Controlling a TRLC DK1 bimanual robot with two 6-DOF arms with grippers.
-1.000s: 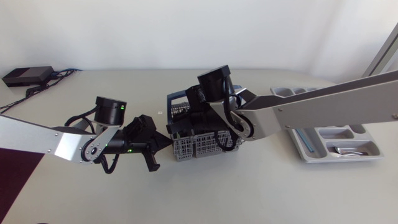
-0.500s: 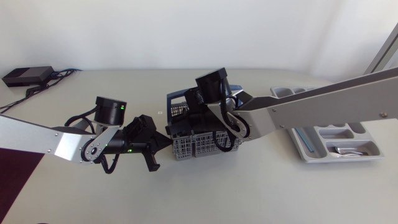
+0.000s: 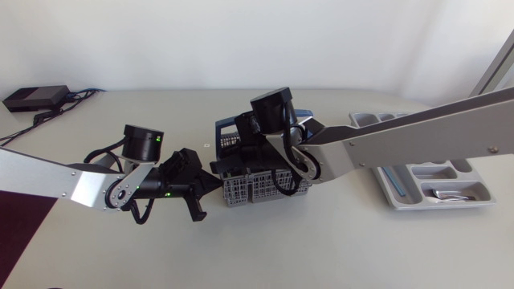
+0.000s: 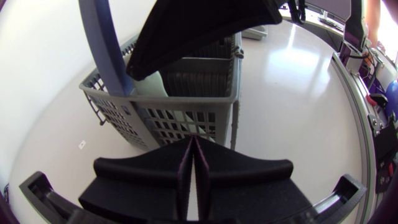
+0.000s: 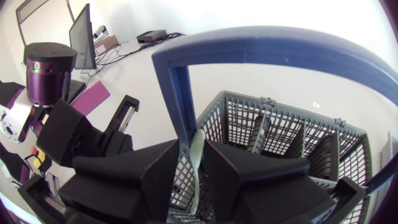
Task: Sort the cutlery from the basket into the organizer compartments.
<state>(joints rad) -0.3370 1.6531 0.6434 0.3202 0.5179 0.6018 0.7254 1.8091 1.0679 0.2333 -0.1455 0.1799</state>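
Note:
The grey cutlery basket [image 3: 257, 191] with its blue handle [image 5: 261, 43] stands mid-table. My right gripper [image 5: 198, 163] reaches down into the basket from above. Its fingers [image 5: 163, 171] press from both sides on the pale handle of a cutlery piece [image 5: 196, 146] standing in a compartment. In the left wrist view the same pale handle [image 4: 149, 84] shows under the right gripper [image 4: 205, 25]. My left gripper [image 3: 210, 186] is shut and empty, its tips [image 4: 194, 146] against the basket's outer wall [image 4: 180, 118]. The white organizer [image 3: 474, 201] lies at the far right.
The organizer holds a blue-handled piece [image 3: 393, 181] in a long slot and a metal piece [image 3: 446, 193] in another. A black box [image 3: 32, 98] with cables sits at the back left corner. Open tabletop lies in front of the basket.
My right arm's wrist has shifted slightly left over the basket, and its fingers have narrowed onto the pale handle. The left arm has not moved.

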